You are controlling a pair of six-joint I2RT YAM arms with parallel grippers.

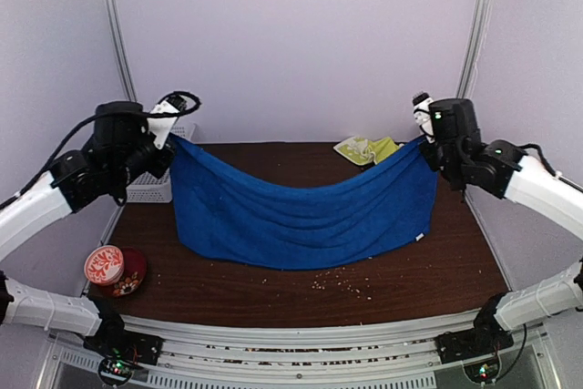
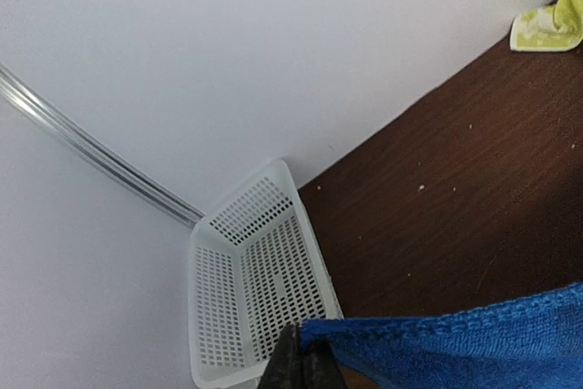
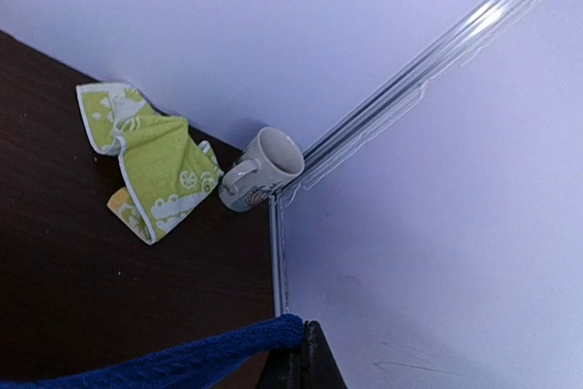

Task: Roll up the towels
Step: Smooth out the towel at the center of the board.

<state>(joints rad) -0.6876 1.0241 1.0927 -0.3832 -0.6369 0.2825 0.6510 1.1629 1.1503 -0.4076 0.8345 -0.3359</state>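
Note:
The royal-blue towel (image 1: 305, 209) hangs stretched between my two grippers above the brown table, sagging in the middle with its lower edge near the tabletop. My left gripper (image 1: 171, 143) is shut on its left top corner (image 2: 428, 339); my left gripper shows in the left wrist view (image 2: 303, 362). My right gripper (image 1: 425, 145) is shut on its right top corner (image 3: 228, 353); my right gripper shows in the right wrist view (image 3: 302, 362). The yellow-green towel (image 1: 365, 148) lies crumpled at the table's back right, and also shows in the right wrist view (image 3: 150, 159) and the left wrist view (image 2: 549, 25).
A white perforated basket (image 1: 155, 179) stands at the table's left back edge, below my left gripper (image 2: 246, 280). A white mug (image 3: 260, 168) stands upright in the back right corner. A red patterned cup and dark dish (image 1: 114, 269) sit front left. Crumbs (image 1: 342, 281) dot the front.

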